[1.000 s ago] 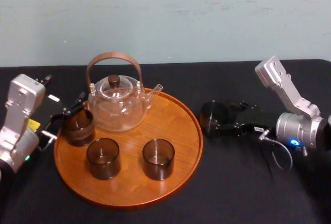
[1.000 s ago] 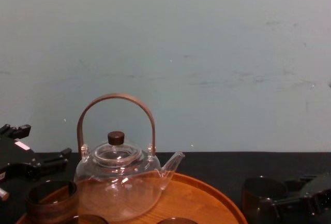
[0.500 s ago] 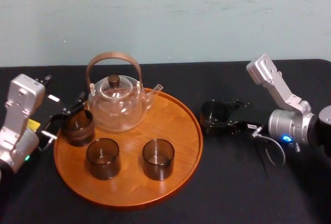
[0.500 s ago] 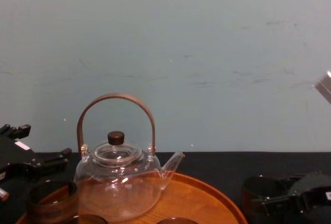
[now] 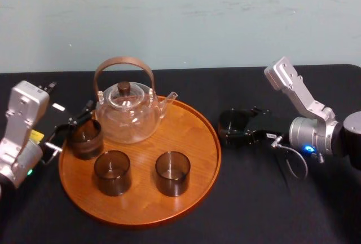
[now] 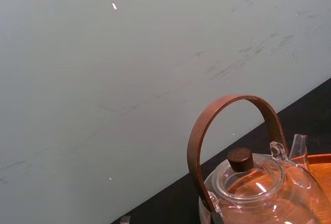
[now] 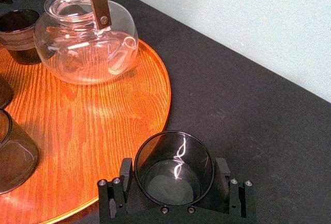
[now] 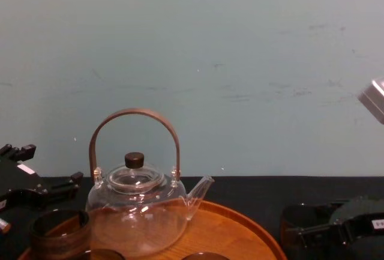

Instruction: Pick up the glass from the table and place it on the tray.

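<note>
Head view: the tray [image 5: 197, 159] sat on the black table [image 5: 254, 210]. Just past its right rim stood the glass [image 5: 232, 123], between the open fingers of the right gripper [image 7: 176, 180]. The left gripper [image 5: 73, 125] hung open at the left rim. The white label [image 5: 273, 136] was unreadable.

A dark smoky glass [image 5: 233, 124] stands upright on the black table [image 5: 254, 199], just right of the tray [image 5: 194, 142]. The tray is round, orange-brown wood, low-rimmed
</note>
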Controlling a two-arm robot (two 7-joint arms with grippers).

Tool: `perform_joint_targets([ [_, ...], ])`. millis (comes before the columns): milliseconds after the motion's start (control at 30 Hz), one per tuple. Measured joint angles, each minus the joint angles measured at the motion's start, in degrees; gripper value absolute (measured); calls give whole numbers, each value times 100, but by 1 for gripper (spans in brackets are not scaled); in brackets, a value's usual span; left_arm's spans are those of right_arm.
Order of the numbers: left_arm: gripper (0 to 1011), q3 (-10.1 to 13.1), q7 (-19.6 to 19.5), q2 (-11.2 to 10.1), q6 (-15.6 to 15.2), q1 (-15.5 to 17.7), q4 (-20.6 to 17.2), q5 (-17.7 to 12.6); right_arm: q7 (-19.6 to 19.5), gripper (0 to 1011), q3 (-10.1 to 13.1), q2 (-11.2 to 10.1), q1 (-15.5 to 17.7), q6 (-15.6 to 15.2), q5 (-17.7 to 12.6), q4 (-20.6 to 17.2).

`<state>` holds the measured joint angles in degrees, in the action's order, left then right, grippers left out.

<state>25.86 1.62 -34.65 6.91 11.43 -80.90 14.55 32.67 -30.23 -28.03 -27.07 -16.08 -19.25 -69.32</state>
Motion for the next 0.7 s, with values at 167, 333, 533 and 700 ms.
perform_joint_targets([
  [167,1002,0,0,0,0,0,0,0,1,1002,0,-2,0,0,-5,0],
  [333,1002,0,0,0,0,0,0,0,4,918,2,-5,0,0,-13,0],
  [533,1001,0,0,0,0,0,0,0,5,902,4,-7,3,-1,-18,-2],
  [700,1001,0,0,0,0,0,0,0,6,902,7,-10,6,-3,-20,-4],
])
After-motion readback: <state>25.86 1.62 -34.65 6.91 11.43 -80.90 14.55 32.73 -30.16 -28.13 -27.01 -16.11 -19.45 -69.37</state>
